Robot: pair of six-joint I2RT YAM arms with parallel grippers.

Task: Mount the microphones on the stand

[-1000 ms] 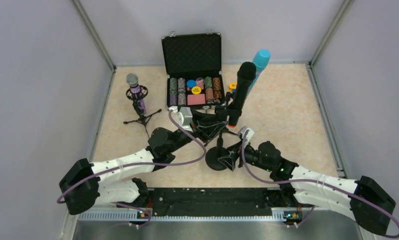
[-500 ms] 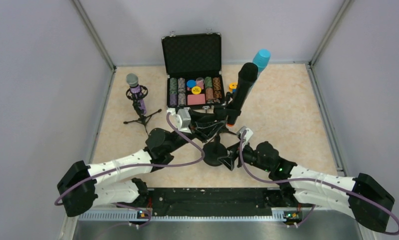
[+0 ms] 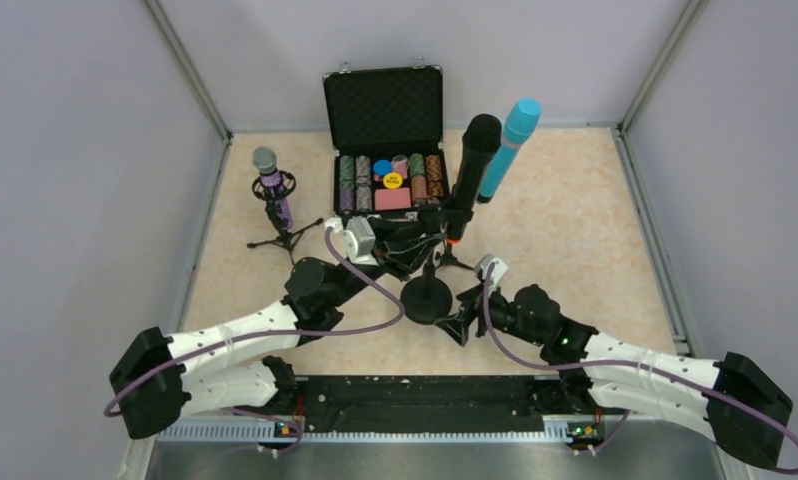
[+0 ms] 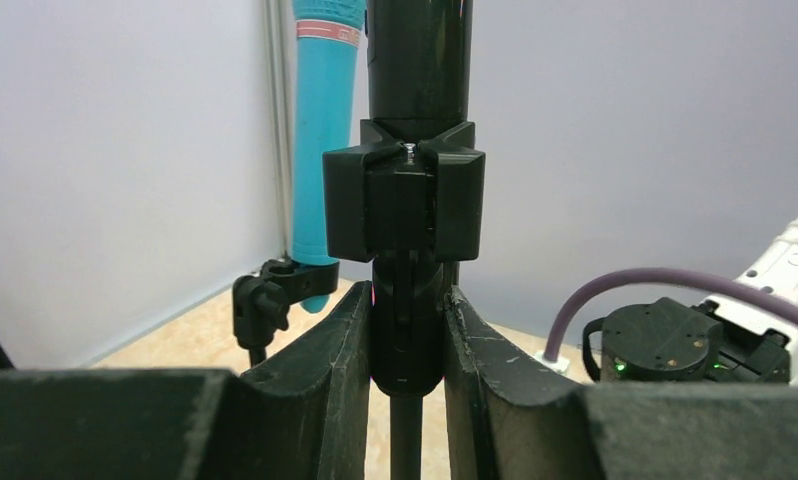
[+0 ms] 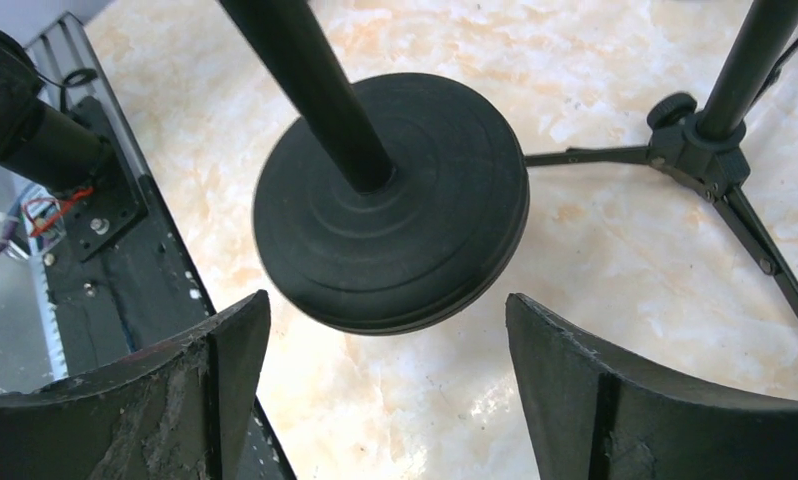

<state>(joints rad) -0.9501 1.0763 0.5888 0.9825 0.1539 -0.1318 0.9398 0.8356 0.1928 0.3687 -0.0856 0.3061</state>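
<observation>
Beige marbled tabletop (image 3: 575, 230) between plain grey walls carries everything. All three microphones look mounted, so I judge the task to be in its closing step: settling the last stand.

At the far left, the glittery purple microphone with a grey mesh head (image 3: 266, 165) stands upright in a small black tripod (image 3: 287, 235). Far of centre, the smooth cyan microphone (image 3: 510, 140) leans in the clip of a thin-legged black tripod stand (image 5: 687, 145). Just left of it, the matte black microphone with an orange end (image 3: 472, 160) sits in a blocky black plastic clip (image 4: 403, 200) atop the black pole stand with a round disc base (image 3: 427, 298).

The left gripper (image 4: 407, 345) is clamped on that stand's neck just under the clip, its fingers pressed to both sides. The right gripper (image 5: 385, 320) is low and near, its jaws apart on either side of the ribbed disc, touching nothing. I cannot tell whether the disc lies flat; the pole leans in the right wrist view.

The next move, as I judge it, calls for getting the disc flat, then easing the left grip apart and drawing back toward the near edge without catching the clip. A long microphone on a thin pole looks top-heavy, though the disc seems weighty. The tripod's legs lie close beside the disc, so a nudge could upset both. An open black poker-chip case (image 3: 383, 110) stands at the far edge.
</observation>
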